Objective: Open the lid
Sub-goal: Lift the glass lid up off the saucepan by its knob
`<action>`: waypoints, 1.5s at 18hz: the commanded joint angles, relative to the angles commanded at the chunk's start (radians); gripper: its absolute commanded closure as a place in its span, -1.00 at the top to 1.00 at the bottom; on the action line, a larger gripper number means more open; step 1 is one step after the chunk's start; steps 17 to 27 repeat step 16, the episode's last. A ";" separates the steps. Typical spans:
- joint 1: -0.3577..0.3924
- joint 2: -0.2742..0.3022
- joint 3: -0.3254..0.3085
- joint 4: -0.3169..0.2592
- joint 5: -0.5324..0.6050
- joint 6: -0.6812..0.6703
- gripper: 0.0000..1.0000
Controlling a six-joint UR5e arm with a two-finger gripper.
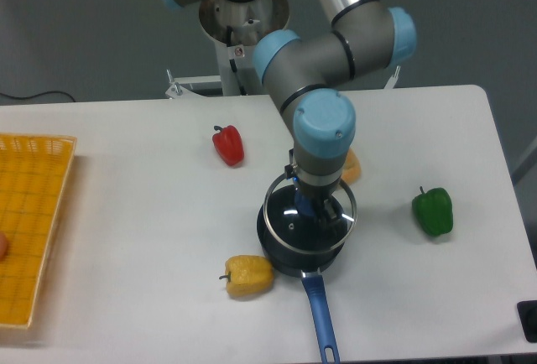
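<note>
The round clear glass lid (289,213) with a thin metal rim hangs a little above the dark saucepan (295,255), shifted slightly up and right of it. My gripper (311,210) points straight down over the lid's centre and is shut on the blue knob, which is mostly hidden between the fingers. The saucepan stays on the table with its long blue handle (319,314) pointing toward the front edge.
A yellow pepper (248,275) lies just left of the saucepan, a red pepper (228,145) behind it, a green pepper (433,210) to the right. An orange item (351,165) sits behind my arm. A yellow basket (29,221) is at far left.
</note>
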 joint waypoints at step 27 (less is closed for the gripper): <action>0.106 0.038 -0.021 -0.005 -0.064 0.136 0.30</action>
